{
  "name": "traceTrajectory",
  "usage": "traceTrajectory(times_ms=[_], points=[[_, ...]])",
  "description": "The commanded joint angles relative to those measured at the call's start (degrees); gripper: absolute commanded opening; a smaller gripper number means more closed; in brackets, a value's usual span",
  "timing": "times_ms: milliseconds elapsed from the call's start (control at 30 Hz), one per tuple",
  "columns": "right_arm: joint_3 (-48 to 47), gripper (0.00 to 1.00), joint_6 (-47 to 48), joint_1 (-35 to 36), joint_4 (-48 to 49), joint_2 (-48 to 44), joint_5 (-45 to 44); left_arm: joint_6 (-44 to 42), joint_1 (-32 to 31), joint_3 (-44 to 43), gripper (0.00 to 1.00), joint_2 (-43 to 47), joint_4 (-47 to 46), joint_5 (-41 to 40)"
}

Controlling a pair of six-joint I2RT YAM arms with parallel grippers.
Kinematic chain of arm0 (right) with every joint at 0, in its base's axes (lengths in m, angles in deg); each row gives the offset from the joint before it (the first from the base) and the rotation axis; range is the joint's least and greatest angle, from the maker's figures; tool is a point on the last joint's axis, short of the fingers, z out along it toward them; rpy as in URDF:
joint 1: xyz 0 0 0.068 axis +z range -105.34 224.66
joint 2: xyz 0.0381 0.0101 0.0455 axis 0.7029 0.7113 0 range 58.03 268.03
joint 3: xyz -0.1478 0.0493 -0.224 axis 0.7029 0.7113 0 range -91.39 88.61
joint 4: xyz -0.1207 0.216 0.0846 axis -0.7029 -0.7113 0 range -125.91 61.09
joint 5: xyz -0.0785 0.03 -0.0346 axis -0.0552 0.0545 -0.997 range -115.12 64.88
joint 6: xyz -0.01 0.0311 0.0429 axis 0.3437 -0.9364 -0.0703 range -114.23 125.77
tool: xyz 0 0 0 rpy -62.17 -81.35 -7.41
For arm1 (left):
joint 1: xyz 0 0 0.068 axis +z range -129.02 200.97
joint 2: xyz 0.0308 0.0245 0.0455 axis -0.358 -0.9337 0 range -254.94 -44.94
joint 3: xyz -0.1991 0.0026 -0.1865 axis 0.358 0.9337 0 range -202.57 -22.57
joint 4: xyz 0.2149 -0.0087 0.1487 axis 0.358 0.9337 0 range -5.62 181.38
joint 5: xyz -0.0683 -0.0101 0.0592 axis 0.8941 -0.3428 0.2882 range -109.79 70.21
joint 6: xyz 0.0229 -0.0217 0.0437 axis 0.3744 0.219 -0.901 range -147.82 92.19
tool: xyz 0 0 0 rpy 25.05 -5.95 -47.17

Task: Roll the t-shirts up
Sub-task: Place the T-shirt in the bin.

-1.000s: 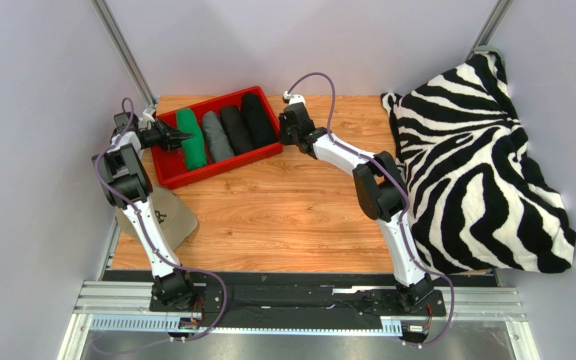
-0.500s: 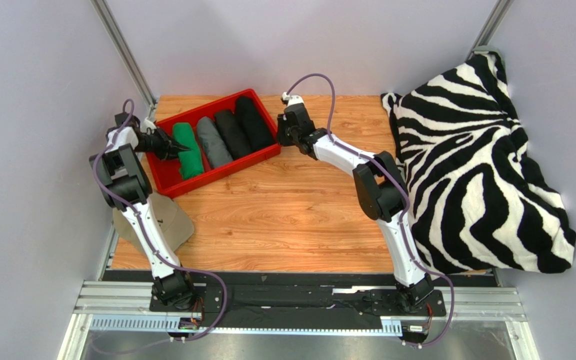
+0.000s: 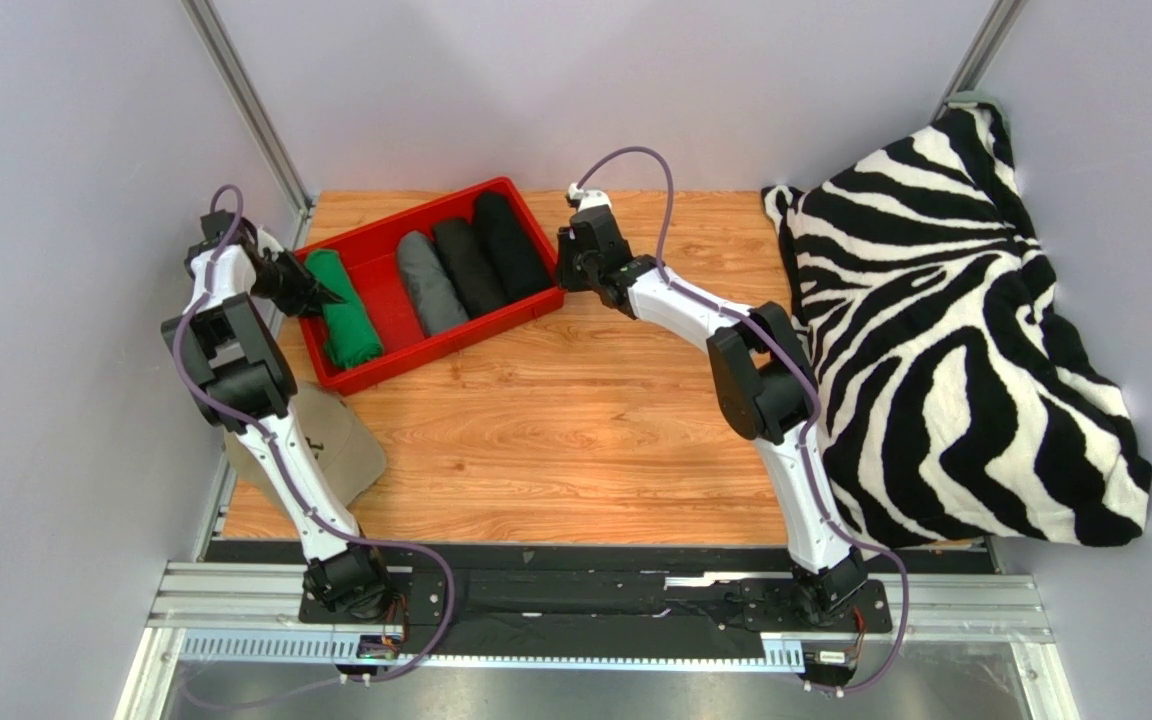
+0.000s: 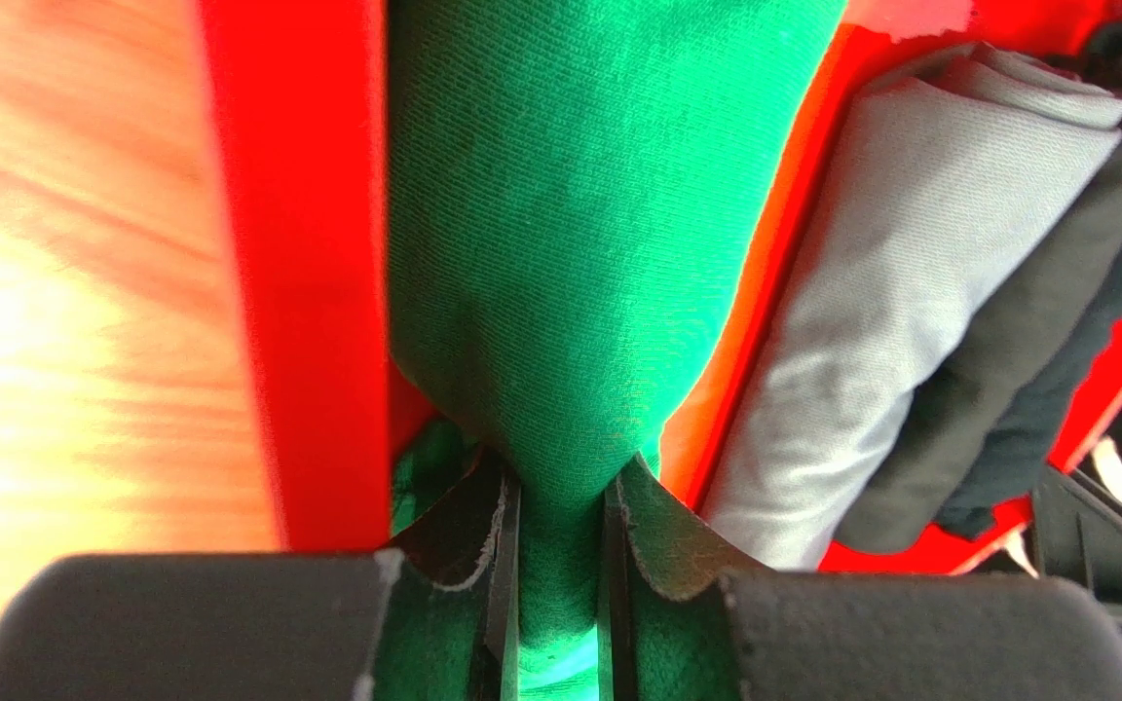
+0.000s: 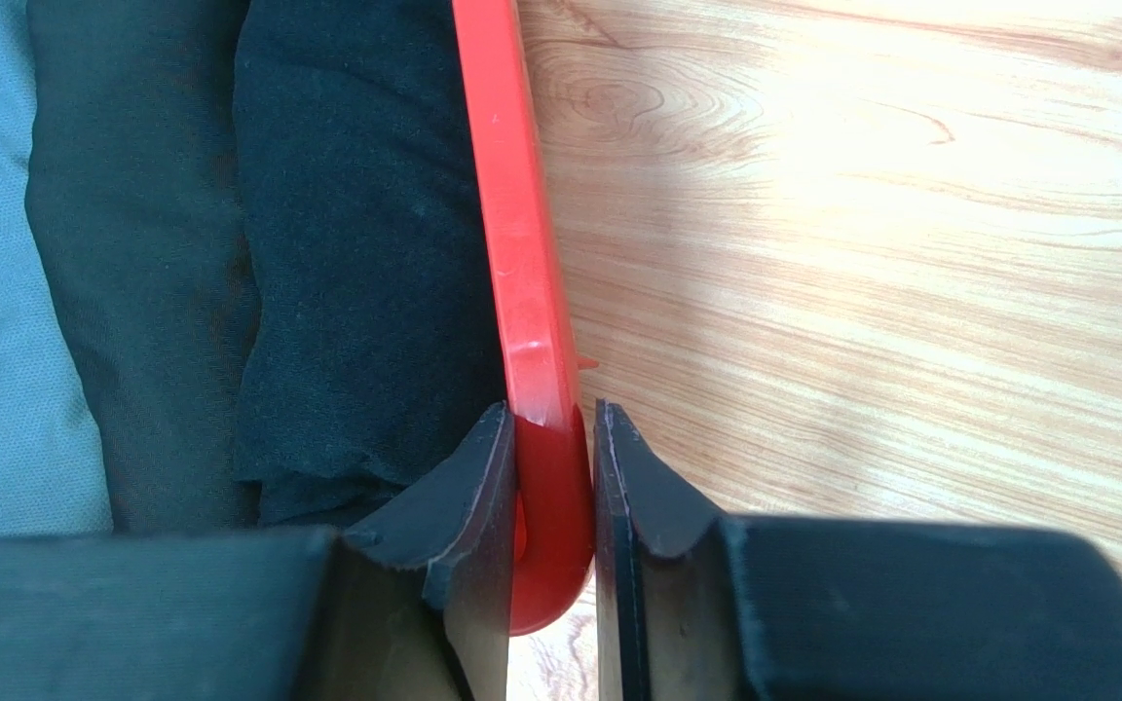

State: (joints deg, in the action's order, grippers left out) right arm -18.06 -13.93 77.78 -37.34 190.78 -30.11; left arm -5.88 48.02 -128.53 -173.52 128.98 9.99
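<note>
My left tool [image 4: 554, 544] pinches the bright green rolled cloth t-shirt [image 4: 582, 219] at the left end of the red plastic tray [image 4: 311, 292]; my right tool [image 5: 550, 475] clamps its right rim.

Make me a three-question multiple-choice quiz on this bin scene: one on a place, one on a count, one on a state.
1. Where in the red bin is the green t-shirt? A its left end; B its middle; C its right end.
2. How many rolled t-shirts lie in the bin? A two; B four; C six.
3. What is the right gripper shut on? A the bin's wall; B a shirt roll; C nothing.
Answers: 1 A, the top view shows the green roll by the left wall. 2 B, the green one, a grey t-shirt and two black t-shirts. 3 A, its wrist view shows red wall between the fingers.
</note>
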Motion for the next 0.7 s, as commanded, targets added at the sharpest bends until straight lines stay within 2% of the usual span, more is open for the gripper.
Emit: traceTrajectory(times_ms=[0,333,400,467,633,667], points=[[0.3,0.00,-2.4,-3.9,-7.7,-0.6,-11.9,-0.8,1.3,-1.6,0.01,3.2,0.1,-7.6],[0.3,0.00,-2.8,-3.9,-7.7,-0.6,-11.1,-2.8,1.0,-3.0,0.11,2.5,2.0,-12.2],[0.2,0.00,-3.0,-3.9,-7.7,-0.6,-10.8,-2.6,1.0,-2.4,0.17,2.8,1.9,-12.6],[0.2,0.00,-2.9,-3.9,-7.7,-0.6,-10.7,-2.2,0.7,-0.9,0.33,3.5,0.5,-13.2],[0.1,0.00,-2.8,-3.9,-7.9,-0.6,-10.4,-1.8,0.5,-0.7,0.42,5.1,0.4,-15.4],[0.1,0.00,-2.8,-3.9,-7.8,-0.6,-10.3,-2.0,0.4,-0.7,0.48,5.5,0.4,-15.6]])
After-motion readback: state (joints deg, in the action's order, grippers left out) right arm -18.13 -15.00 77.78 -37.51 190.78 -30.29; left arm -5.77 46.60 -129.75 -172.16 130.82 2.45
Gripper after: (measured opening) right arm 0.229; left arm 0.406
